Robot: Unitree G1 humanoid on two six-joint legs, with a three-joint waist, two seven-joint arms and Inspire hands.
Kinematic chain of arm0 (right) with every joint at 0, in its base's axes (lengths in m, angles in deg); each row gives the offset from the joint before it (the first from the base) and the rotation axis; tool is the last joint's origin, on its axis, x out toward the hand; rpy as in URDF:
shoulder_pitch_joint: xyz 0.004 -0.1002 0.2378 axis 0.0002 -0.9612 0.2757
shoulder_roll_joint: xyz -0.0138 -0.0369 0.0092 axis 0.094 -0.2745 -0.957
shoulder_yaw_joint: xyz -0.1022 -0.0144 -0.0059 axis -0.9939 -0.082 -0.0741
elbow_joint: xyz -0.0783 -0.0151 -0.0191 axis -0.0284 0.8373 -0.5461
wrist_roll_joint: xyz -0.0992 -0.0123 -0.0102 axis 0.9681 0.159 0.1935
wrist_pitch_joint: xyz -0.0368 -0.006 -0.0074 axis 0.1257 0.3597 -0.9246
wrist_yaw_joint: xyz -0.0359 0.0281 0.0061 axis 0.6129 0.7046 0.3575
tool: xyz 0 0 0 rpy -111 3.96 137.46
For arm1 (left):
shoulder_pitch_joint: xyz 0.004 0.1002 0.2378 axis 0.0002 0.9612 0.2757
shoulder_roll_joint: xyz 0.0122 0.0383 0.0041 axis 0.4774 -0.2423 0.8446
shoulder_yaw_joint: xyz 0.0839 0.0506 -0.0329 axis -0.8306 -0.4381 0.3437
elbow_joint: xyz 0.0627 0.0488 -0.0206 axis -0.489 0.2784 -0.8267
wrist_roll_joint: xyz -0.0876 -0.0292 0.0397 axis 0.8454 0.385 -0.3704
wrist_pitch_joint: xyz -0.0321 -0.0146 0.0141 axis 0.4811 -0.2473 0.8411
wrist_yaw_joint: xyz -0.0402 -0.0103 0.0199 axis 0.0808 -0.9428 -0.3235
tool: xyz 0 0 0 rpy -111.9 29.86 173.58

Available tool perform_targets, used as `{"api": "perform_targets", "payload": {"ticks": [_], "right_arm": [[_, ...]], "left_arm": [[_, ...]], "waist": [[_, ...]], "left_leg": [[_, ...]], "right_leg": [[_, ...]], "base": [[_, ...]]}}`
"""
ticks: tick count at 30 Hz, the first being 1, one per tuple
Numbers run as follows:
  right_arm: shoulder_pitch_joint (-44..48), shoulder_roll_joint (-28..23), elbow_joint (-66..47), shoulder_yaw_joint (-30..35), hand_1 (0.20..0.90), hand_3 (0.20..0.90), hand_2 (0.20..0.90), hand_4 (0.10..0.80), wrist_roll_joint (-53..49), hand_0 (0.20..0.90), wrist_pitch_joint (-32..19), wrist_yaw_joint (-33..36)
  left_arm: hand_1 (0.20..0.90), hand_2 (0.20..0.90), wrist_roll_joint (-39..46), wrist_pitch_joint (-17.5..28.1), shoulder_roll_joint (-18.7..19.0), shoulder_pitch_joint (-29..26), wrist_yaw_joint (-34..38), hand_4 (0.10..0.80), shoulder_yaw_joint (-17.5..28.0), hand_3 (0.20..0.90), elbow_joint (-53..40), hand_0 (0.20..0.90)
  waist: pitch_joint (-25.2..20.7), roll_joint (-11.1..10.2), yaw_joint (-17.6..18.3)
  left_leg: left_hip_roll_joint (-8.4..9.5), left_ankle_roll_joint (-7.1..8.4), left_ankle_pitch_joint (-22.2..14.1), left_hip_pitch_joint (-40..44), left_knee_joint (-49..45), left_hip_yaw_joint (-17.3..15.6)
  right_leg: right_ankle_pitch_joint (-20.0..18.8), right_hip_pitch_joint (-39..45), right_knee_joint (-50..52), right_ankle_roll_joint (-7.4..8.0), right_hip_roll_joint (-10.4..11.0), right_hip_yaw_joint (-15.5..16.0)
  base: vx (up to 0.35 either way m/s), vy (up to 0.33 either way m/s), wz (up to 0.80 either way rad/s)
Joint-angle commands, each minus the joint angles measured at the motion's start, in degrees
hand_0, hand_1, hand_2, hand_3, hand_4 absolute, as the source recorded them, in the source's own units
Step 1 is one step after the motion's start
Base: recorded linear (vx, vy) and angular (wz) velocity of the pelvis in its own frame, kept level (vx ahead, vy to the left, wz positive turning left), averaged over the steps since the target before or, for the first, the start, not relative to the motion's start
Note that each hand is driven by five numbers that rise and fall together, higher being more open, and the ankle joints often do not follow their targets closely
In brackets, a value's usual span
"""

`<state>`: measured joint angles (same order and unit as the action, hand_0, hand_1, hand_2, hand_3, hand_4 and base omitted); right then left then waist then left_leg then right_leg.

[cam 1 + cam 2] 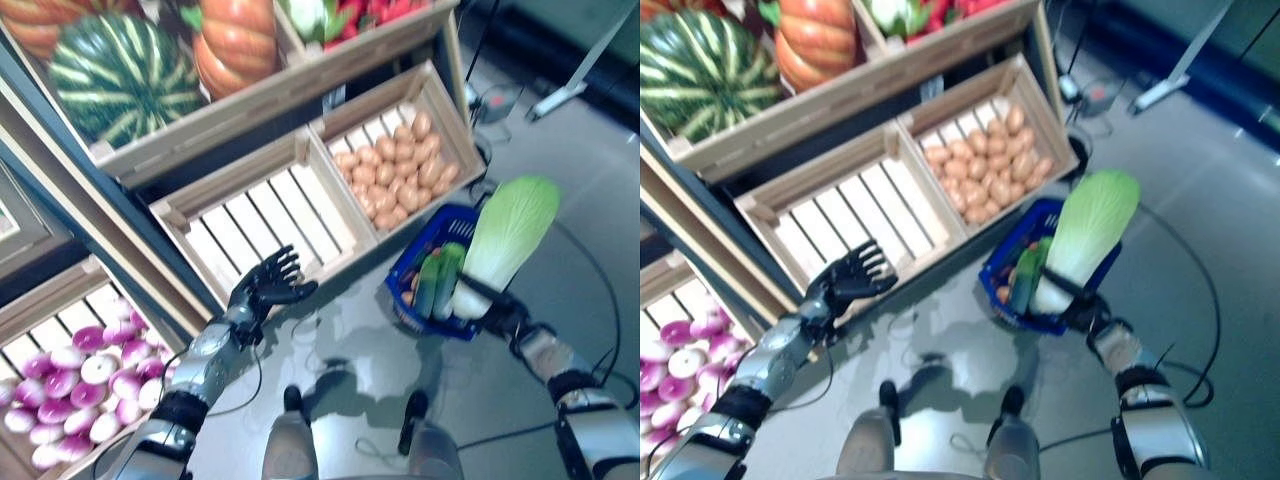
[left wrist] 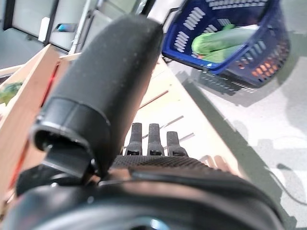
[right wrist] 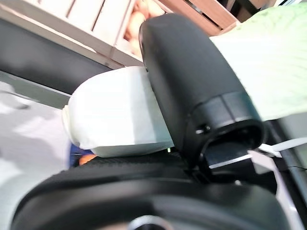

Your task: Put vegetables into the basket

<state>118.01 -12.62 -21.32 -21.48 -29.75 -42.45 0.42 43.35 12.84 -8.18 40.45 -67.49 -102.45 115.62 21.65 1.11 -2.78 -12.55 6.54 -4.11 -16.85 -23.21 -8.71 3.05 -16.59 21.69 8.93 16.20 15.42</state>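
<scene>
The right hand (image 1: 492, 303) is clamped round the white stalk end of a napa cabbage (image 1: 508, 238), thumb wrapped across the pale base as its wrist view shows, with the green leafy end tilted up and away from the hand. The cabbage is held just above the near side of the blue basket (image 1: 429, 227), its stalk end over the basket's rim; whether it touches the rim I cannot tell. The basket stands on the grey floor (image 1: 350, 330), and inside it, just beside the cabbage stalk, lie two green cucumbers (image 1: 436, 279), with something small and orange (image 1: 1003, 294) low among them, possibly a carrot, though it is too blurred to be sure.

The left hand (image 1: 268, 282) hangs well apart from the basket, fingers spread and relaxed, holding nothing. It hovers at the front edge of an empty slatted wooden crate (image 1: 262, 215). Next to that crate, and just behind the basket, another crate holds potatoes (image 1: 398, 163). On the shelf above the crates sit a striped watermelon (image 1: 117, 73) and an orange pumpkin (image 1: 236, 42). On the far side of the left arm from the basket, a low crate holds purple-and-white turnips (image 1: 72, 385).
</scene>
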Motion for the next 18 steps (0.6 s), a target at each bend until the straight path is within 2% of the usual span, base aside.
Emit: {"api": "perform_targets", "payload": {"ticks": [1, 2, 3, 4, 5, 6, 7, 8, 9, 10, 11, 15, 18], "right_arm": [[5.22, -4.28, -1.83, 3.45, 0.300, 0.300, 0.300, 0.400, -1.16, 0.300, -7.92, 1.22], [6.19, -5.12, -1.21, 3.50, 0.300, 0.300, 0.300, 0.400, -0.81, 0.300, -7.98, 1.24], [8.55, -6.95, 0.41, 3.68, 0.300, 0.300, 0.300, 0.400, -0.42, 0.300, -7.87, 1.55], [9.69, -7.92, 1.10, 3.34, 0.300, 0.300, 0.300, 0.400, -0.71, 0.300, -7.74, 1.72], [11.26, -9.15, 2.69, 3.09, 0.300, 0.300, 0.300, 0.400, -0.57, 0.300, -7.91, 1.61], [11.43, -9.24, 2.79, 3.09, 0.300, 0.300, 0.300, 0.400, -0.58, 0.300, -7.92, 1.53], [12.86, -9.98, 3.82, 2.86, 0.300, 0.300, 0.300, 0.400, -0.54, 0.300, -8.06, 2.26], [13.79, -10.27, 4.07, 2.35, 0.300, 0.300, 0.300, 0.400, -0.68, 0.300, -8.17, 3.67], [14.15, -10.38, 4.13, 2.26, 0.300, 0.300, 0.300, 0.400, -0.69, 0.300, -8.18, 4.05], [14.93, -10.75, 4.66, 2.19, 0.300, 0.300, 0.300, 0.400, -0.71, 0.300, -8.22, 4.62], [15.66, -11.10, 4.66, 2.08, 0.300, 0.300, 0.300, 0.400, -0.69, 0.300, -8.01, 5.37], [18.27, -12.98, 5.21, 1.82, 0.300, 0.300, 0.300, 0.400, -0.39, 0.300, -8.14, 7.24], [19.58, -14.00, 5.85, 1.65, 0.300, 0.300, 0.300, 0.400, 0.31, 0.300, -6.16, 8.62]], "left_arm": [[0.900, 0.900, 2.53, 8.49, 1.77, -1.67, 1.49, 0.800, -0.49, 0.900, -8.57, 0.900], [0.900, 0.900, 2.76, 8.41, 1.71, -1.63, 1.82, 0.800, -0.88, 0.900, -9.19, 0.900], [0.900, 0.900, 3.53, 8.57, 1.78, -1.82, 1.63, 0.800, -1.96, 0.900, -9.76, 0.900], [0.900, 0.900, 4.19, 9.02, 1.74, -1.81, 1.33, 0.800, -2.45, 0.900, -9.64, 0.900], [0.900, 0.900, 5.25, 9.62, 1.76, -1.65, 1.50, 0.800, -3.50, 0.900, -9.55, 0.900], [0.900, 0.900, 5.27, 9.66, 1.73, -1.78, 1.50, 0.800, -3.49, 0.900, -9.54, 0.900], [0.900, 0.900, 5.81, 10.57, 1.89, -1.87, 1.59, 0.800, -4.23, 0.900, -9.09, 0.900], [0.900, 0.900, 6.62, 10.86, 2.03, -1.75, 2.01, 0.800, -4.75, 0.900, -8.98, 0.900], [0.900, 0.900, 7.01, 10.94, 2.04, -1.80, 2.10, 0.800, -4.83, 0.900, -8.98, 0.900], [0.900, 0.900, 7.74, 11.41, 1.98, -1.55, 1.79, 0.800, -5.00, 0.900, -8.66, 0.900], [0.900, 0.900, 8.34, 11.61, 2.06, -1.50, 1.71, 0.800, -5.04, 0.900, -8.55, 0.900], [0.900, 0.900, 9.69, 12.21, 2.51, -1.63, 1.04, 0.800, -5.23, 0.900, -9.08, 0.900], [0.900, 0.900, 9.97, 12.71, 2.84, -1.82, 1.06, 0.800, -5.79, 0.900, -10.33, 0.900]], "waist": [[-0.19, -0.68, -1.31], [0.32, -0.41, -1.44], [1.60, 0.20, -1.76], [1.78, 0.54, -1.78], [2.48, 1.06, -1.96], [2.49, 1.06, -1.92], [3.24, 1.55, -1.97], [3.51, 1.92, -1.96], [3.61, 1.97, -1.89], [4.01, 2.38, -1.92], [4.34, 2.70, -1.87], [5.46, 3.61, -1.57], [6.07, 3.85, -1.46]], "left_leg": [[0.16, -1.71, -11.54, -7.70, -17.39, 1.25], [0.15, -1.83, -12.61, -9.19, -19.75, 1.43], [0.28, -1.68, -14.70, -12.43, -24.59, 2.29], [0.18, -2.10, -15.62, -13.61, -26.21, 2.26], [0.39, -1.60, -18.71, -15.07, -30.21, 3.41], [0.42, -2.02, -17.33, -15.85, -29.90, 3.15], [0.62, -1.86, -18.63, -18.06, -33.30, 3.85], [0.57, -1.55, -21.10, -18.78, -35.88, 4.44], [0.72, -1.98, -19.66, -19.72, -35.68, 4.31], [0.84, -1.48, -22.13, -20.50, -38.57, 4.99], [0.98, -1.53, -22.92, -21.67, -40.31, 5.23], [1.72, -1.48, -25.39, -26.23, -46.80, 6.37], [2.07, -1.66, -26.67, -28.84, -50.27, 7.14]], "right_leg": [[9.77, -5.84, 19.40, -3.73, 3.75, -2.02], [10.70, -7.42, 21.96, -3.82, 4.44, -2.20], [12.18, -10.74, 26.54, -3.74, 6.06, -2.69], [13.15, -12.44, 28.84, -3.85, 6.57, -3.16], [15.83, -14.40, 32.90, -3.43, 7.04, -4.26], [14.61, -15.09, 32.46, -4.00, 7.16, -3.99], [15.75, -17.35, 35.43, -4.01, 7.57, -4.58], [18.10, -18.32, 38.00, -3.53, 7.53, -5.47], [16.84, -19.22, 37.68, -4.16, 7.60, -5.33], [19.24, -20.22, 40.71, -3.72, 7.58, -6.02], [20.05, -21.42, 42.33, -3.86, 7.71, -6.28], [22.42, -26.51, 48.89, -4.17, 7.96, -7.69], [23.55, -29.42, 52.41, -4.38, 7.79, -8.54]], "base": [[-0.104, 0.025, 0.08], [-0.159, 0.025, 0.08], [-0.125, 0.018, 0.09], [-0.047, 0.004, 0.20], [-0.046, 0.005, 0.22], [-0.054, -0.015, 0.24], [-0.031, -0.022, 0.24], [-0.034, -0.024, 0.22], [0.054, -0.014, 0.22], [-0.027, 0.000, 0.18], [0.033, -0.002, 0.17], [-0.069, 0.003, 0.09], [-0.053, -0.016, 0.06]]}}
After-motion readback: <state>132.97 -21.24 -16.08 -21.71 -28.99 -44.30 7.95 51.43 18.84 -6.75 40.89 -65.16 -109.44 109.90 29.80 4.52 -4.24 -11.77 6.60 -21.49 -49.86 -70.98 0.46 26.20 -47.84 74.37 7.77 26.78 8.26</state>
